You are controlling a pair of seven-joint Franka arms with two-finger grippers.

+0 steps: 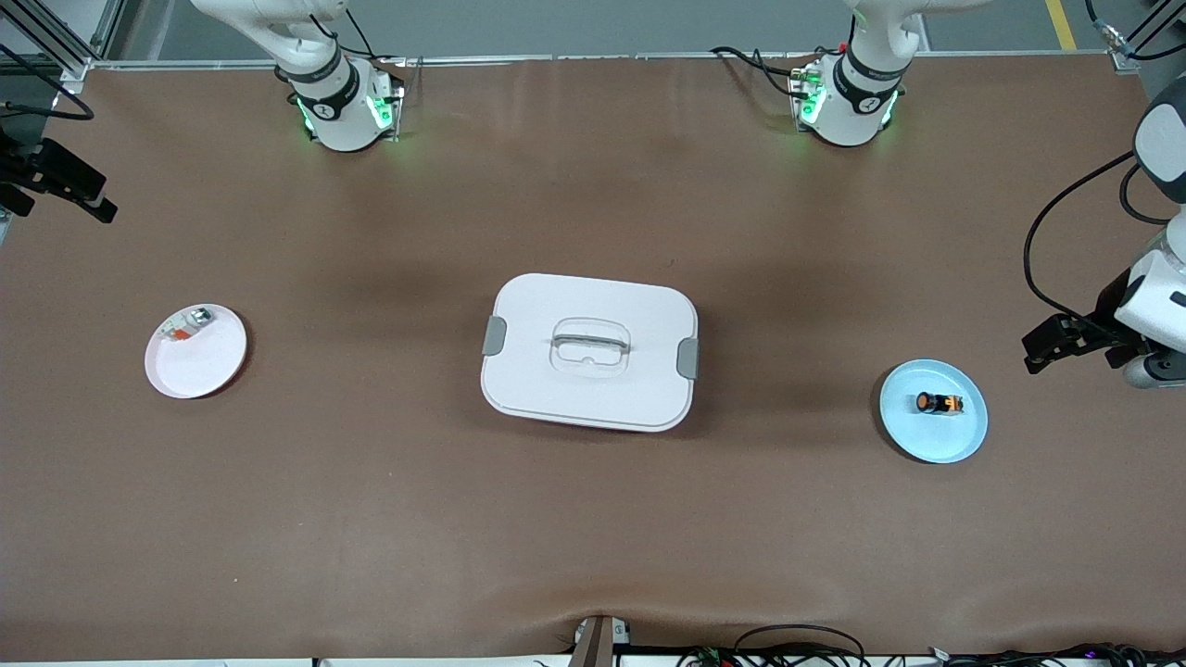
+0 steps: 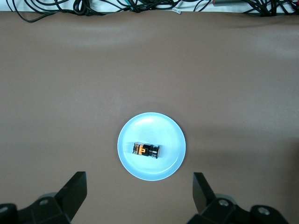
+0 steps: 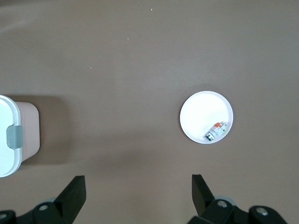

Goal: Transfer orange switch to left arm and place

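Observation:
The orange switch [image 1: 939, 403] lies on its side on a light blue plate [image 1: 934, 435] toward the left arm's end of the table; the left wrist view shows the switch [image 2: 146, 150] and the plate [image 2: 163, 128] too. The white box [image 1: 589, 352] with grey latches stands at the table's middle, and its corner [image 3: 8, 135] shows in the right wrist view. My left gripper [image 1: 1042, 347] [image 2: 139, 176] is open and empty, high over the table by the blue plate. My right gripper [image 1: 88, 196] [image 3: 138, 178] is open and empty, high over the right arm's end.
A white plate [image 1: 199, 366] [image 3: 201, 109] toward the right arm's end holds a small white-silver piece with a red-orange bit [image 1: 188, 325] [image 3: 216, 131]. Cables [image 1: 797, 644] [image 2: 93, 7] lie along the table edge nearest the front camera.

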